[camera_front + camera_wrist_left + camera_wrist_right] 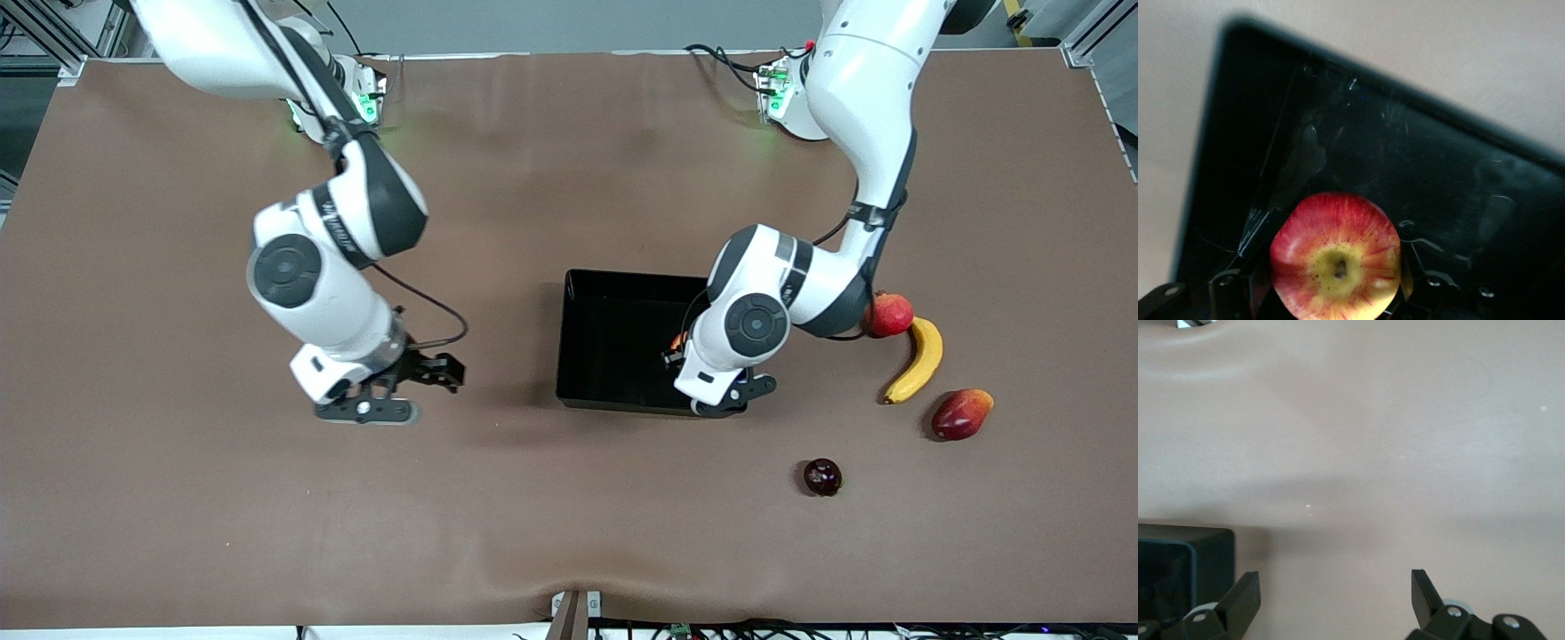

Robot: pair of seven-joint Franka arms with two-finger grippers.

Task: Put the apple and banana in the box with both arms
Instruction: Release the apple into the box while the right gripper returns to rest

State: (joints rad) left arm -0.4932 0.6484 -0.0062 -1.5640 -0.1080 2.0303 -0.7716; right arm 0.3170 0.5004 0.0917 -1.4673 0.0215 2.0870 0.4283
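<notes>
The apple [1336, 263], red with a yellow dimpled end, sits between the fingers of my left gripper [1336, 283], which is shut on it well above the floor of the black box [1418, 167]. In the front view the left gripper [676, 354] is over the box [613, 307] at its corner toward the left arm's end, and only a sliver of the apple [677, 340] shows. The banana [916, 360] lies on the table toward the left arm's end. My right gripper [418, 387] is open and empty over bare table beside the box; its wrist view shows it [1335, 593] and a box corner [1178, 563].
A red pomegranate [890, 314] touches the banana's end that is farther from the front camera. A red and yellow mango-like fruit [962, 413] lies nearer to the camera than the banana. A dark purple round fruit [822, 476] lies nearer still.
</notes>
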